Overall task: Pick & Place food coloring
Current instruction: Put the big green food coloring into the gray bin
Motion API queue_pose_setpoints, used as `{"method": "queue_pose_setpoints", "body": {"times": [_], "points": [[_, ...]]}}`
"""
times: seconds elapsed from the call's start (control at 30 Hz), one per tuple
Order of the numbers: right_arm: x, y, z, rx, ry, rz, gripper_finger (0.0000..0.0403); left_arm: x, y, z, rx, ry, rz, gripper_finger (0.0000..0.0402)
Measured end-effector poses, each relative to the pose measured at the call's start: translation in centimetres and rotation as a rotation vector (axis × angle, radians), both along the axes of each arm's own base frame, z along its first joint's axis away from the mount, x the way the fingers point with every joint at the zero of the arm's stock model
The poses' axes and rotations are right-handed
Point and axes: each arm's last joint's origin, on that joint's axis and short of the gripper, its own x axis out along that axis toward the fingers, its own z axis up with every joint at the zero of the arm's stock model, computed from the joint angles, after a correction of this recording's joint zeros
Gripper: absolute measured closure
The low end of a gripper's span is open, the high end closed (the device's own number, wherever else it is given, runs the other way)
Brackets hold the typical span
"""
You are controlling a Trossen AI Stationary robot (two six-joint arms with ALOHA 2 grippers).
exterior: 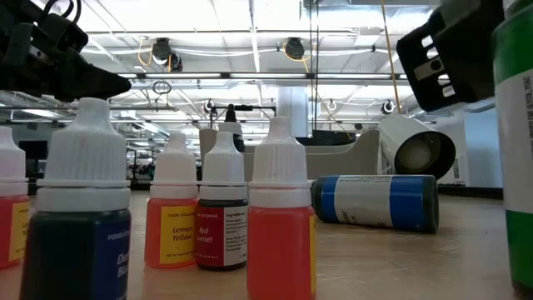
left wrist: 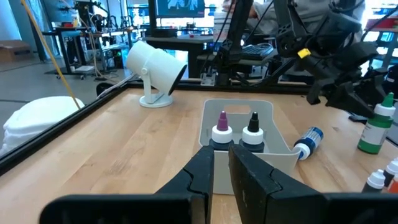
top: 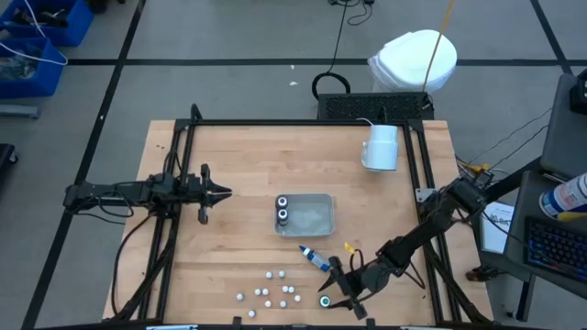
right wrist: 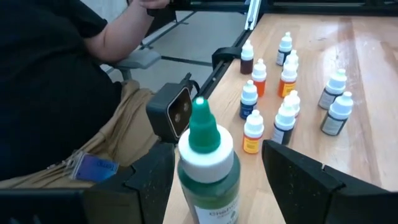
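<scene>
My right gripper [top: 337,295] stood at the table's [top: 238,165] near edge, its fingers spread wide on either side of an upright green bottle [right wrist: 207,168] with a green tip, which I saw between them in the right wrist view; the fingers stood apart from its sides, so I counted nothing as held. My left gripper [left wrist: 221,163] hovered left of the clear tray [top: 318,214], its fingers drawn nearly together with only a thin gap and nothing between them. Two dark bottles [left wrist: 238,134], one with a purple tip and one with a black tip, stood side by side inside the tray at its left end. A blue bottle [top: 315,258] lay on its side between the tray and my right gripper. A cluster of small white-capped bottles [top: 271,292] stood upright near the front edge, left of the right gripper. A small white lamp stood upright towards the far right of the table. A seated person [right wrist: 56,81] showed just beyond the near edge
</scene>
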Motion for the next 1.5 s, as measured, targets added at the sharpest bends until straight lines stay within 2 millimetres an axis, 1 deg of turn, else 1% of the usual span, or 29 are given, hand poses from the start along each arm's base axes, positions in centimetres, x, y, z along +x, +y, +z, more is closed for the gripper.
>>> {"method": "queue_pose_setpoints", "body": {"times": [0.13,0.4,0.6,0.73,0.8,0.87,1.03,1.13,1.27,1.33,1.4,1.5], "points": [[0.1,0.1,-0.5,-0.002,0.001,0.000,0.0172,0.0,0.0,0.0,0.000,0.000,0.000,0.0344],[0.2,0.2,0.1,0.021,-0.058,0.010,0.0172,0.0,0.0,0.0,-0.001,0.000,0.000,0.0344],[0.2,0.0,-0.4,0.019,0.000,-0.004,0.0172,0.0,0.0,0.0,-0.002,0.000,0.000,0.0344],[0.2,0.0,-0.3,0.007,-0.017,-0.007,0.0176,0.0,0.0,0.0,-0.002,0.001,0.000,0.0344],[0.3,-0.1,-0.3,0.000,-0.026,-0.027,0.0190,0.0,0.0,0.0,-0.002,0.001,0.000,0.0344],[0.5,-0.4,-0.3,0.006,-0.023,-0.036,0.0214,0.0,0.0,0.0,-0.001,0.001,0.000,0.0344],[1.0,-0.8,-0.2,0.018,-0.024,-0.032,0.0294,0.0,0.0,0.0,0.002,0.001,0.000,0.0344],[1.2,-0.9,0.0,0.016,-0.049,-0.007,0.0297,0.0,0.0,0.0,-0.003,0.001,0.000,0.0344],[1.3,-0.9,0.6,0.004,-0.116,0.007,0.0297,0.0,0.0,0.0,-0.004,0.001,0.000,0.0344],[1.3,-1.0,1.2,-0.010,-0.147,0.015,0.0297,0.0,0.0,0.0,-0.004,0.001,0.000,0.0344],[1.4,-1.2,2.2,-0.018,-0.180,0.016,0.0297,0.0,0.0,0.0,-0.004,0.001,0.000,0.0344],[1.6,-2.4,4.6,-0.048,-0.254,-0.010,0.0297,0.0,0.0,0.0,0.016,0.002,-0.001,0.0344]]}}
